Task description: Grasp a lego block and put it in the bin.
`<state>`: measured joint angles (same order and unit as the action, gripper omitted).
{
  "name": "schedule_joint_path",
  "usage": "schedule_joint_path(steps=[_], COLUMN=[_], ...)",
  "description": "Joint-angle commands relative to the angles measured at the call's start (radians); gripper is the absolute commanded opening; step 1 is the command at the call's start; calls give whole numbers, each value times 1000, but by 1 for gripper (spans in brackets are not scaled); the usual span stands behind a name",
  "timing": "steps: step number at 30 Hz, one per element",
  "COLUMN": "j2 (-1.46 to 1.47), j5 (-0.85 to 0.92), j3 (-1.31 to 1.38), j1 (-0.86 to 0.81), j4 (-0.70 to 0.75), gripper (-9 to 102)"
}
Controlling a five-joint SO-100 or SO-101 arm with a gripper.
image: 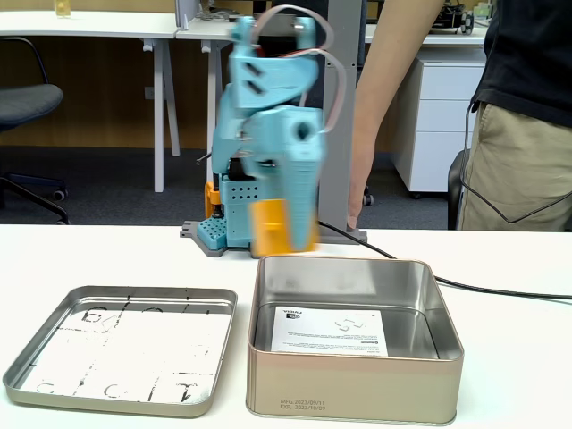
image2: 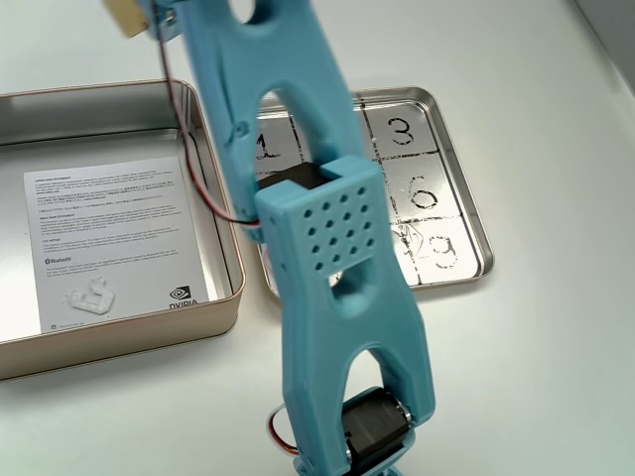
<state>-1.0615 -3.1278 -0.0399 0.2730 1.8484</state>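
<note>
The carry looks to be the step in hand. The blue plastic robot arm reaches out over the deep square silver metal bin. Its gripper, a motion-blurred orange-and-teal mass in a fixed view, hangs at the bin's 12 o'clock rim.

In the other fixed view a small mustard-yellow lego block shows at the arm's tip. It sits at the picture's 11 o'clock corner, beyond the bin's far wall and mostly cropped. It is pinched there, the jaws closed on it, though the grip shows only faintly (blur in one view, the frame edge in the other).

No yellow block lies on the white printed label at the bin's bottom, so the drop seems not yet done. The next move would call for bringing the tip inward past the rim, above the label, and only then letting go.

The shallow flat silver tray with black marks lies at the bin's 9 o'clock in the front-on view. A person stands behind the table.
</note>
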Motion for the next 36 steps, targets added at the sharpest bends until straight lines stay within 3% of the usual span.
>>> schedule_joint_path(steps=[1, 13, 36], j2=[-12, 54, -29], j5=[12, 58, 25], j3=[-34, -173, -325], j1=[94, 227, 97], j4=[28, 34, 31], gripper=[0, 0, 0])
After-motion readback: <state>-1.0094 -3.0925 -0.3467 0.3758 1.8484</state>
